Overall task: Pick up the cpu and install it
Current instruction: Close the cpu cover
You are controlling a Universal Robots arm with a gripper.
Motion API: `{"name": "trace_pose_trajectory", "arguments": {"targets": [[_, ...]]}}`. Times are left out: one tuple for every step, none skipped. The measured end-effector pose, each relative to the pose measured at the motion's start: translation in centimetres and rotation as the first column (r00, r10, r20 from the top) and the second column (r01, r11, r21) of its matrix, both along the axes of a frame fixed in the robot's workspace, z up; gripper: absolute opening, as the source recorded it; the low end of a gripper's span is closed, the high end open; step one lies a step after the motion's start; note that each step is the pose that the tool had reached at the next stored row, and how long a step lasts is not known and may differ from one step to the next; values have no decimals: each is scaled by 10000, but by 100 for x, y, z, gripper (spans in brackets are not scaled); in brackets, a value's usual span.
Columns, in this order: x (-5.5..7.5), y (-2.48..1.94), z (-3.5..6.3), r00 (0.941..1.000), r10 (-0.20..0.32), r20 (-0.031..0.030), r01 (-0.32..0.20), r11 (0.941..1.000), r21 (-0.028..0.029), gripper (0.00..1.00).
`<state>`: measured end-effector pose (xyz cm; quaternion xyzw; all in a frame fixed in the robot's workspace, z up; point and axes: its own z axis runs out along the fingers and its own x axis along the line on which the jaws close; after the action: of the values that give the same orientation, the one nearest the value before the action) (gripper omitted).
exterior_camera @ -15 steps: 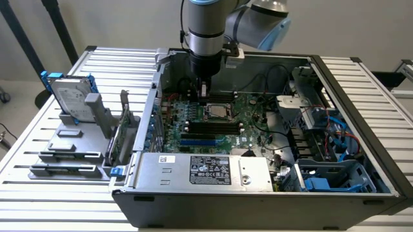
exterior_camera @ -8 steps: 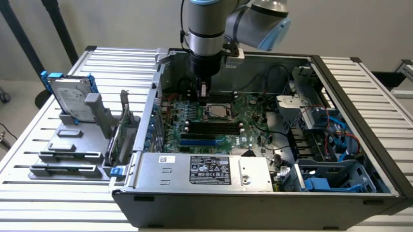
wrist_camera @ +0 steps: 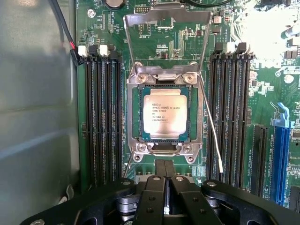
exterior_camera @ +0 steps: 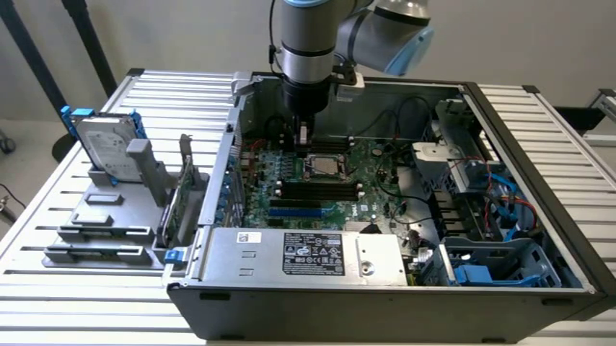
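Note:
The cpu (wrist_camera: 165,114), a small square chip with a silver lid and printed text, lies flat inside the socket (wrist_camera: 132,117) on the green motherboard. The socket's metal load plate (wrist_camera: 166,37) stands flipped open beyond it, and the thin wire lever (wrist_camera: 211,124) hangs loose beside the socket. My gripper (wrist_camera: 165,165) hovers just off the socket's edge, its black fingers (wrist_camera: 157,187) pressed together with nothing between them. In the exterior view the gripper (exterior_camera: 301,135) hangs inside the open computer case, just behind the cpu (exterior_camera: 324,168).
Black memory slots (wrist_camera: 101,117) flank the socket on both sides, with a blue slot (wrist_camera: 281,159) further out. The grey case wall (wrist_camera: 37,117) is close. A hard drive in a blue frame (exterior_camera: 104,144) stands on a fixture at the exterior view's left. Cables (exterior_camera: 500,194) fill the case's right.

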<state>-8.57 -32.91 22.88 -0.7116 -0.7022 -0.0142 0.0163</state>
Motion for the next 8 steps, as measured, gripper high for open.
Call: {"name": "trace_pose_trajectory", "arguments": {"targets": [[0,0,0,10000,0,-8,0,10000,0,11],[0,0,0,10000,0,-15,0,10000,1,11],[0,0,0,10000,0,-23,0,10000,0,11],[0,0,0,10000,-1,-29,1,10000,0,11],[0,0,0,10000,0,-28,0,10000,1,11],[12,0,-1,10000,2,-27,-2,10000,3,11],[34,1,-1,10000,2,-28,-2,10000,4,11],[64,0,5,10000,-1,-32,1,10000,4,11]]}}
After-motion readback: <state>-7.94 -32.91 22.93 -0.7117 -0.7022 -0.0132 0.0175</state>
